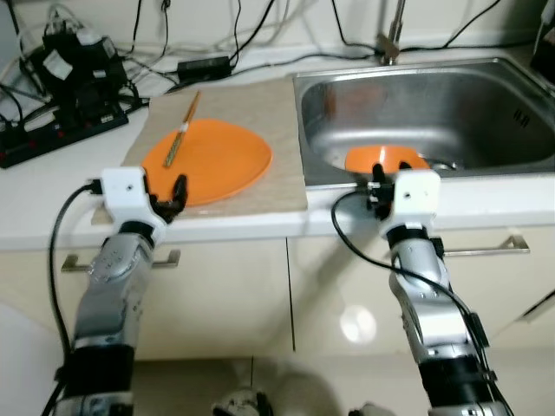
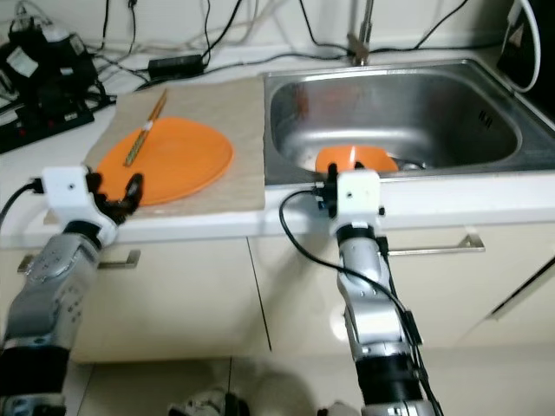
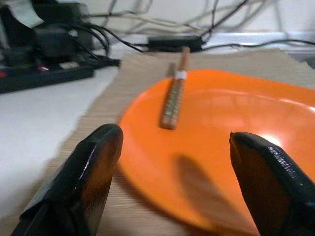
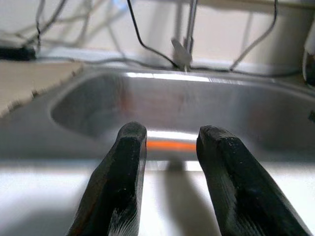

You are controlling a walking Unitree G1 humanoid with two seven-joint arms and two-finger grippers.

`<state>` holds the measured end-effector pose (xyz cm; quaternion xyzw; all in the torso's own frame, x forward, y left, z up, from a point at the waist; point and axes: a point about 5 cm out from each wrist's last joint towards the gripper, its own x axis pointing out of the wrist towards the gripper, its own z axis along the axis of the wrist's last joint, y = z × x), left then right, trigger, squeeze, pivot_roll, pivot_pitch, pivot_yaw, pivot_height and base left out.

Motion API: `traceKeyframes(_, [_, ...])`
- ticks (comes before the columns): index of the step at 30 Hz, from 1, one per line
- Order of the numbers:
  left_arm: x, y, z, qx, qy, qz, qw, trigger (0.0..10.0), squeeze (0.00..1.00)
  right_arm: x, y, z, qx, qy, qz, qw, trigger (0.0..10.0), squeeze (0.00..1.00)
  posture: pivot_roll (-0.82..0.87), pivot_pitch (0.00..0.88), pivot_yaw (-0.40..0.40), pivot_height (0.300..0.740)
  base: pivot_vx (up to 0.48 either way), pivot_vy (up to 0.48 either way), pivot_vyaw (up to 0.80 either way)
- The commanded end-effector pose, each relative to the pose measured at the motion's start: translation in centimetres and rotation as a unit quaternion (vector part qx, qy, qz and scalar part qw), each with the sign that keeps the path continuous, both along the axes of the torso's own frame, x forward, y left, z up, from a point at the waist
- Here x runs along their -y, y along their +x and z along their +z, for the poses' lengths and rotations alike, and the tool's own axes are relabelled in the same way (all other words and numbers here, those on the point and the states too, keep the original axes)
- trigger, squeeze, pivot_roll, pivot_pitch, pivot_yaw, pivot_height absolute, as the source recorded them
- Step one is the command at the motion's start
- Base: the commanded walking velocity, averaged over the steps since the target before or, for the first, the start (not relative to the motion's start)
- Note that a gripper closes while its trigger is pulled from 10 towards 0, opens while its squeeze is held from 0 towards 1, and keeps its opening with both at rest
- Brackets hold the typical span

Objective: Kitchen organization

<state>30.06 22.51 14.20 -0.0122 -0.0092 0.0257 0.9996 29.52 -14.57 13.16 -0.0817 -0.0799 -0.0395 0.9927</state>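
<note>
The left gripper [image 1: 166, 198] stands at the front edge of the bench, fingers spread wide and holding nothing, aimed at the near rim of the orange plate [image 1: 217, 160]. The plate lies on a tan mat [image 1: 251, 104] covering the bench left of the sink [image 1: 512, 113]; a pair of chopsticks [image 1: 181, 130] rests across its rear left portion, the far end overhanging the rim onto the mat. An orange bowl [image 1: 386, 159] sits on the sink floor against the front wall. The right gripper [image 4: 167, 162] hovers over the sink's front rim, fingers moderately parted and empty, pointing over the bowl. Judgement: the step in hand appears to be taking up the plate. The rim is thin and lies flat, so one finger should slide under the edge at mat level before closing. The chopsticks are loose and would roll off a tilted plate; lift level, or remove them first. Cables [image 1: 208, 35] and a power strip [image 1: 52, 139] crowd the rear left corner and should be avoided.
</note>
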Motion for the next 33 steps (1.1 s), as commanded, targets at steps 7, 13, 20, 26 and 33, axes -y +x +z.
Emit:
traceKeyframes(7, [-0.4, -0.9, 0.6, 0.015, 0.002, 0.011, 1.0, 10.0, 0.0, 0.9, -1.4, 1.2, 0.031, -0.028, -0.011, 0.999, 10.0, 0.0, -0.06, 0.0, 0.097, 0.707, 0.0, 0.0, 0.0])
traceKeyframes(13, [0.8, -0.1, 1.5, 0.029, -0.005, -0.008, 1.0, 10.0, 0.0, 0.4, -1.1, 2.2, 0.057, -0.051, -0.004, 0.997, 10.0, 0.0, -0.07, 0.0, 0.097, 0.707, 0.0, 0.0, 0.0])
traceKeyframes(20, [1.6, -0.1, 1.0, 0.02, -0.016, -0.023, 0.999, 10.0, 0.0, 0.1, -1.2, 1.5, 0.032, -0.033, 0.001, 0.999, 10.0, 0.0, -0.07, 0.0, 0.092, 0.707, 0.0, 0.0, 0.0])
traceKeyframes(26, [1.9, 0.3, 1.7, 0.026, -0.035, -0.027, 0.999, 10.0, 0.0, -0.1, -1.2, 1.1, 0.02, -0.03, 0.008, 0.999, 10.0, 0.0, -0.07, 0.0, 0.085, 0.707, -0.11, 0.0, 0.0])
traceKeyframes(33, [2.1, 0.4, 1.8, 0.031, -0.042, -0.026, 0.998, 10.0, 0.0, -0.2, -1.2, 0.8, 0.014, -0.029, 0.013, 0.999, 10.0, 0.0, -0.07, 0.0, 0.082, 0.707, -0.195, 0.0, 0.0])
